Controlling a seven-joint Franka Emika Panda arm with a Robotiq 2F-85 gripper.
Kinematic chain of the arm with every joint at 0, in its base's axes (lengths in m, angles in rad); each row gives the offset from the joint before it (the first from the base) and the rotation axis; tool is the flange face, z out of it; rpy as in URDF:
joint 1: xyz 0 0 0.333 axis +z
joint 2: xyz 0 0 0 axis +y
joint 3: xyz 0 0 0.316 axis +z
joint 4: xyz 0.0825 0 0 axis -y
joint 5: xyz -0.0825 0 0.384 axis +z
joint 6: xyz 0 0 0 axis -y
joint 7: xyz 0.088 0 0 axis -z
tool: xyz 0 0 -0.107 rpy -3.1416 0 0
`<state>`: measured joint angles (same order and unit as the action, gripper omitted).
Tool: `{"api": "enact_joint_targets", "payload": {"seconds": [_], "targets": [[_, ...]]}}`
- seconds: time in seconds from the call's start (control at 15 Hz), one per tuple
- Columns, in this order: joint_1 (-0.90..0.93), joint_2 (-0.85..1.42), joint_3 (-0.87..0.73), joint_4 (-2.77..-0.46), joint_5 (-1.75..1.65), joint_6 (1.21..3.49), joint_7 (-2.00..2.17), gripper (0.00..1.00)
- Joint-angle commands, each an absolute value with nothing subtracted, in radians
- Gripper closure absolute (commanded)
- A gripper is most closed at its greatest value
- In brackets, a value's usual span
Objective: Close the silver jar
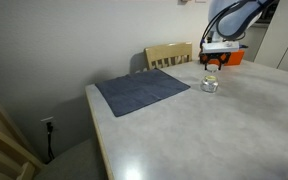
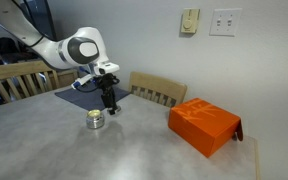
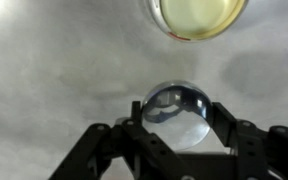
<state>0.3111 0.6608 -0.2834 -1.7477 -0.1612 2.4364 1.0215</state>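
The silver jar [image 1: 210,85] stands open on the grey table; in the wrist view [image 3: 196,15] it shows a yellowish inside at the top edge. My gripper [image 3: 179,125] is shut on a round shiny silver lid [image 3: 179,110] held between both fingers. In both exterior views the gripper [image 2: 110,106] [image 1: 213,64] hangs just above and beside the jar [image 2: 95,120], apart from it.
An orange box [image 2: 204,126] lies on the table, also seen behind the arm [image 1: 231,57]. A blue-grey mat [image 1: 141,92] lies near the table's edge. Wooden chairs [image 1: 169,54] [image 2: 156,90] [image 2: 19,78] stand around the table [image 1: 214,130].
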Motion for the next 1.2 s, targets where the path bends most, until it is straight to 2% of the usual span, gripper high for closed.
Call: {"api": "enact_joint_targets", "payload": {"seconds": [0.0, 0.33, 1.13], "targets": [[0.296, 0.537, -0.231, -1.86, -0.208, 2.43, 0.991, 0.56], [0.264, 0.459, -0.145, -1.927, -0.192, 2.426, 0.903, 0.56], [0.219, 0.496, -0.075, -1.963, -0.169, 2.438, 0.732, 0.56]]}}
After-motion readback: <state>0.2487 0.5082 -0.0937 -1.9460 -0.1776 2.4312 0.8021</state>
